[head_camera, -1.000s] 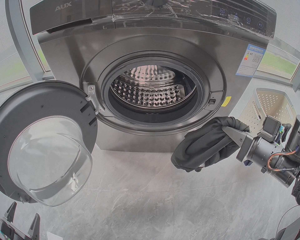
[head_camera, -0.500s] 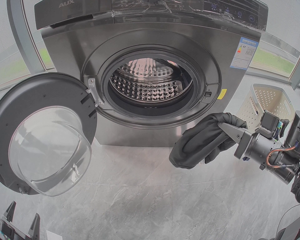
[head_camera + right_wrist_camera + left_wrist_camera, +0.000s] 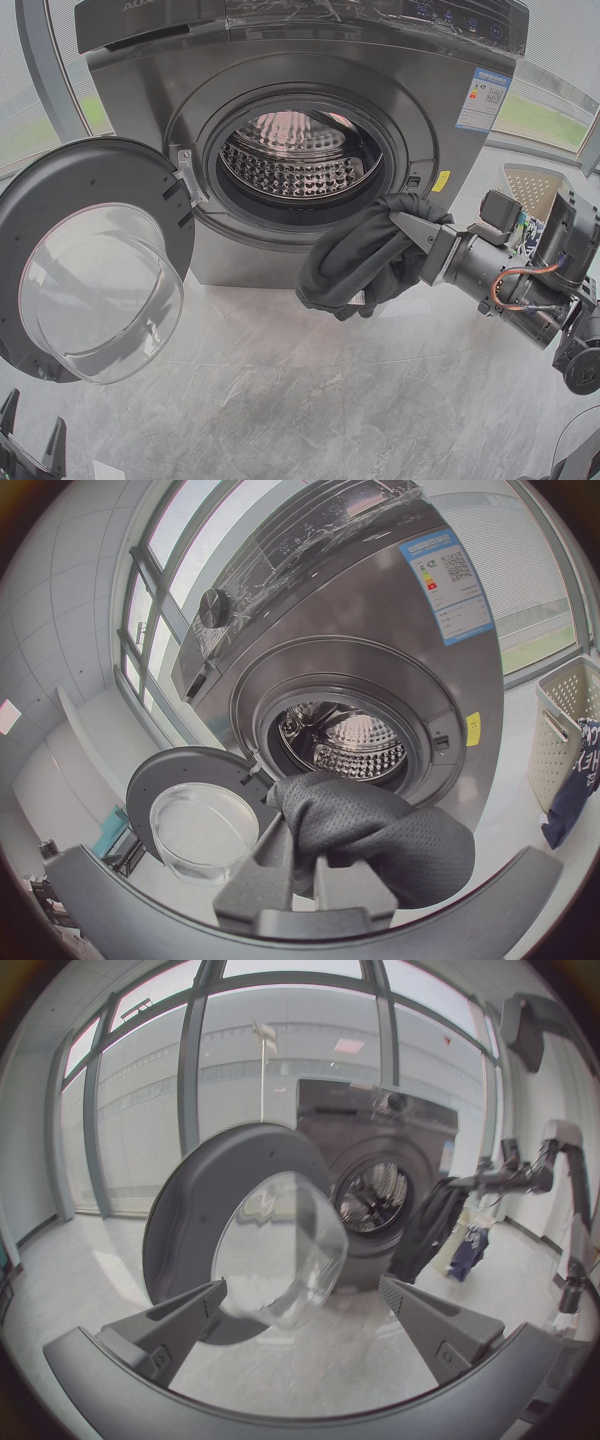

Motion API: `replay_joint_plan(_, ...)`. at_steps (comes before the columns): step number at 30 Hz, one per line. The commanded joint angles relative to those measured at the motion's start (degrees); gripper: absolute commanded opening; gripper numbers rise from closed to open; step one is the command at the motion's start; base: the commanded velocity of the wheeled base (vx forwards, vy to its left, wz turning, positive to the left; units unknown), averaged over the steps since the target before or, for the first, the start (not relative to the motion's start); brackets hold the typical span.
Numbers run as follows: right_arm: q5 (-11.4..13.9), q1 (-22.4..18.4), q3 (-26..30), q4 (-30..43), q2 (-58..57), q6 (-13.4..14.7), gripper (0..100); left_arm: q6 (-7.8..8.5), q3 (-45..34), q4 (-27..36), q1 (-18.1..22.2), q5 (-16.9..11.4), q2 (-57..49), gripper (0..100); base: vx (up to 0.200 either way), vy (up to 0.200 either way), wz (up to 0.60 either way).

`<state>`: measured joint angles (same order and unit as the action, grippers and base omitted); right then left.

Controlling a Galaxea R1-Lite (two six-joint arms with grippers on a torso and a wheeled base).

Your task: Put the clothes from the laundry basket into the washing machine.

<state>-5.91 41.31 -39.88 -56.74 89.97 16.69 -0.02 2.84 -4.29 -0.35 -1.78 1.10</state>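
Observation:
A grey front-loading washing machine (image 3: 300, 81) stands ahead with its round door (image 3: 87, 256) swung open to the left and its steel drum (image 3: 294, 169) bare. My right gripper (image 3: 406, 225) is shut on a black garment (image 3: 356, 256), which hangs in the air just below and right of the drum opening. The same black garment (image 3: 369, 836) bunches over my right gripper (image 3: 306, 880) in the right wrist view. A beige laundry basket (image 3: 531, 187) stands right of the machine; a dark blue cloth (image 3: 575, 780) drapes over its rim. My left gripper (image 3: 300, 1304) is open, low at the left.
The grey marble-look floor (image 3: 300, 387) stretches out before the machine. Tall windows (image 3: 156, 1104) line the wall behind. The open door (image 3: 206, 1222) juts into the space on the left.
My right gripper has carried the black garment left and up, from beside the basket to just under the drum opening. The head camera has shifted a little.

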Motion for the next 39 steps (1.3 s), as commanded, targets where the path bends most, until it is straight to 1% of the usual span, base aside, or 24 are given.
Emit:
replay_joint_plan(1, -0.6, 1.9, -4.6, -3.9, 6.2, 1.1, 0, -0.94, 5.6, -1.2, -0.9, -11.2, 7.5, 100, 0.000, 0.000, 0.00)
replay_joint_plan(3, -0.7, 2.3, -5.8, -5.5, 7.5, 1.1, 0, -1.03, 4.0, -1.7, -0.7, -17.4, 12.7, 100, 0.000, 0.000, 0.00)
replay_joint_plan(4, -0.6, 2.4, -6.3, -6.2, 7.9, 1.1, 0, -0.77, 3.6, -2.3, -0.6, -19.7, 15.3, 100, 0.000, 0.000, 0.00)
replay_joint_plan(6, -0.3, 2.4, -6.5, -6.9, 8.0, 1.1, 0, -0.24, 3.3, -4.8, -0.6, -22.8, 20.7, 100, 0.000, 0.000, 0.00)
replay_joint_plan(9, -0.2, 2.5, -6.9, -7.0, 8.1, 1.1, 0, 1.25, 3.3, -10.8, -1.2, -24.7, 28.9, 100, 0.000, 0.000, 0.00)
replay_joint_plan(10, -0.2, 2.5, -6.9, -7.0, 8.1, 1.1, 0, 1.61, 3.3, -12.3, -1.5, -24.8, 30.5, 100, 0.000, 0.000, 0.00)
replay_joint_plan(11, -0.2, 2.5, -6.9, -7.0, 8.1, 1.1, 0, 2.31, 3.3, -15.6, -2.2, -24.9, 34.3, 100, 0.000, 0.000, 0.00)
replay_joint_plan(13, -0.2, 2.5, -7.0, -7.0, 8.3, 1.1, 0, 2.57, 3.8, -20.4, -4.5, -24.9, 40.1, 100, 0.000, 0.000, 0.00)
replay_joint_plan(14, -0.2, 2.5, -7.0, -7.0, 8.3, 1.1, 0, 2.57, 3.8, -20.4, -4.5, -24.9, 40.1, 100, 0.000, 0.000, 0.00)
replay_joint_plan(17, -0.2, 2.7, -7.8, -7.2, 9.1, 1.1, 0, 1.08, 6.2, -32.8, -12.5, -24.3, 55.2, 100, 0.000, 0.000, 0.00)
replay_joint_plan(18, -0.2, 2.7, -7.8, -7.2, 9.1, 1.2, 0, 0.90, 6.5, -33.9, -13.0, -24.3, 56.7, 100, 0.000, 0.000, 0.00)
replay_joint_plan(20, -0.1, 2.7, -7.8, -7.2, 9.1, 1.1, 0, 0.46, 7.5, -38.3, -15.0, -24.3, 62.5, 100, 0.000, 0.000, 0.00)
replay_joint_plan(22, -0.1, 2.6, -7.8, -7.2, 9.0, 1.1, 0, 0.38, 8.2, -41.8, -17.1, -24.2, 67.0, 100, 0.000, 0.000, 0.00)
replay_joint_plan(24, -0.2, 2.6, -7.8, -7.2, 8.9, 1.1, 0, 0.46, 9.0, -44.0, -19.2, -23.4, 71.2, 100, 0.000, 0.000, 0.00)
replay_joint_plan(25, -0.2, 2.5, -7.9, -7.2, 8.6, 1.1, 0, 0.46, 10.1, -45.4, -21.0, -22.0, 75.1, 100, 0.000, 0.000, 0.00)
replay_joint_plan(28, -0.2, 2.6, -8.6, -7.0, 8.5, 1.1, 0, 0.29, 12.0, -47.6, -23.0, -20.7, 80.0, 100, 0.000, 0.000, 0.00)
replay_joint_plan(29, -0.2, 2.5, -8.6, -7.0, 8.5, 1.1, 0, 0.29, 12.2, -47.9, -23.1, -20.6, 80.5, 100, 0.000, 0.000, 0.00)
replay_joint_plan(32, -0.1, 2.6, -8.5, -7.0, 8.3, 1.1, 0, 0.38, 15.0, -52.1, -24.4, -20.5, 86.6, 100, 0.000, 0.000, 0.00)
replay_joint_plan(35, -0.2, 2.7, -8.4, -7.1, 8.4, 1.1, 0, 0.20, 17.9, -55.7, -24.7, -20.6, 90.8, 100, 0.000, 0.000, 0.00)
replay_joint_plan(38, -0.2, 2.7, -8.4, -7.1, 8.4, 1.1, 0, -0.42, 20.5, -57.9, -24.7, -20.7, 93.6, 100, 0.000, 0.000, 0.00)
replay_joint_plan(39, -0.2, 2.8, -8.3, -7.1, 8.4, 1.1, 0, -1.12, 21.8, -58.2, -24.7, -20.6, 94.7, 100, 0.000, 0.000, 0.00)
